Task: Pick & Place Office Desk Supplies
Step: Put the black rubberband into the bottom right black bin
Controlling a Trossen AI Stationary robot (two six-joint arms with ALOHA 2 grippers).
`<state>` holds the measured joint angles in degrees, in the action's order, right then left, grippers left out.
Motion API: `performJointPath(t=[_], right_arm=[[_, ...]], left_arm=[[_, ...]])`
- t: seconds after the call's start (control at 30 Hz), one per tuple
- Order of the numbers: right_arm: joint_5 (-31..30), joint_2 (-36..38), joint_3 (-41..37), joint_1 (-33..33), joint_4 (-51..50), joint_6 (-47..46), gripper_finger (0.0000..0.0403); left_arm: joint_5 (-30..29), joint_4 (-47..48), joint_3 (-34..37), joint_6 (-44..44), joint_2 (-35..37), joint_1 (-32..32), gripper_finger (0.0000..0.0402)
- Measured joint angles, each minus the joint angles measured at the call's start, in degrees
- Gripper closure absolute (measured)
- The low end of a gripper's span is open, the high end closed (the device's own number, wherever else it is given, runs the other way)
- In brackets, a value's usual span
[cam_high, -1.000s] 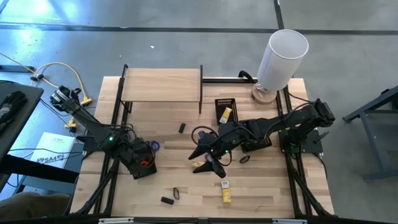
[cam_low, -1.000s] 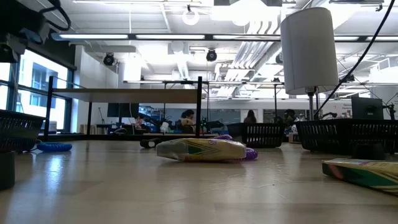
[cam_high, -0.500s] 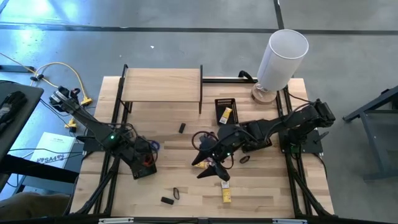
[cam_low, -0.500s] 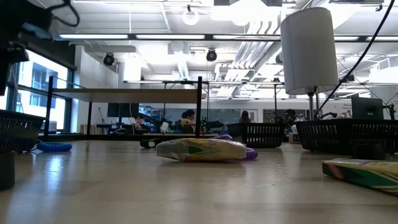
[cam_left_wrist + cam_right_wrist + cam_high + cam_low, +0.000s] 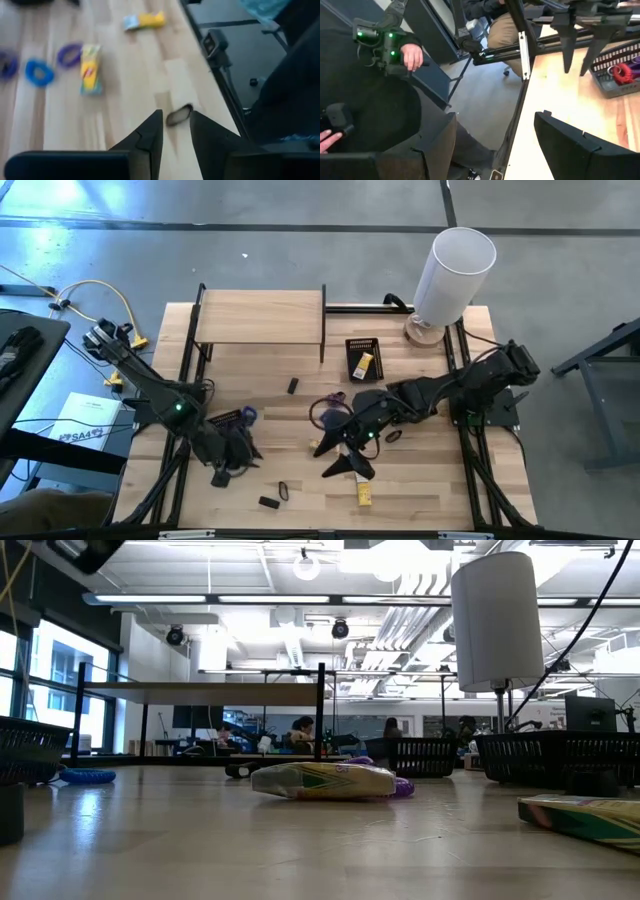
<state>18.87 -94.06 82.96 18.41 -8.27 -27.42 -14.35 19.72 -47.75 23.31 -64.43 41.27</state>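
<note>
Both end effectors work the tabletop (image 5: 300, 490): left end effector (image 5: 175, 131), fingers narrowly parted and grasping nothing, aims at a small black loop (image 5: 179, 114) lying just ahead, while right end effector (image 5: 338, 461), spread wide and empty, hovers beside a yellow packet (image 5: 364, 492).

Small black loop (image 5: 179, 114) lying flat on the wood just ahead of the left gripper (image 5: 175, 131), yellow packet (image 5: 90, 68) flat farther out, purple loop (image 5: 68, 53) and blue loop (image 5: 39, 73) beside it, second yellow packet (image 5: 145, 20) beyond
</note>
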Motion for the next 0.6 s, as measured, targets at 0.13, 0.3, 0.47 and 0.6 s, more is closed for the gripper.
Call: performJointPath(t=[0.13, 0.3, 0.47, 0.6], right_arm=[[-2.07, 0.0, 0.0, 1.71, -0.5, -1.37, 0.0147], [-4.22, 0.0, 0.0, 3.67, -1.45, -1.97, 0.0147], [-6.07, 0.0, 0.0, 5.73, -1.82, -2.82, 0.0147], [-7.15, 0.0, 0.0, 6.83, -2.38, -2.92, 0.0147]], left_arm=[[0.01, -3.9, -0.02, -7.02, -5.33, 0.2, 0.0312], [0.22, -2.12, 0.0, -8.54, -14.94, 0.14, 0.0312], [0.79, -4.8, -1.88, -10.84, -24.11, 1.13, 0.0312], [2.52, -6.65, -3.93, -3.01, -26.8, 1.72, 0.0312]])
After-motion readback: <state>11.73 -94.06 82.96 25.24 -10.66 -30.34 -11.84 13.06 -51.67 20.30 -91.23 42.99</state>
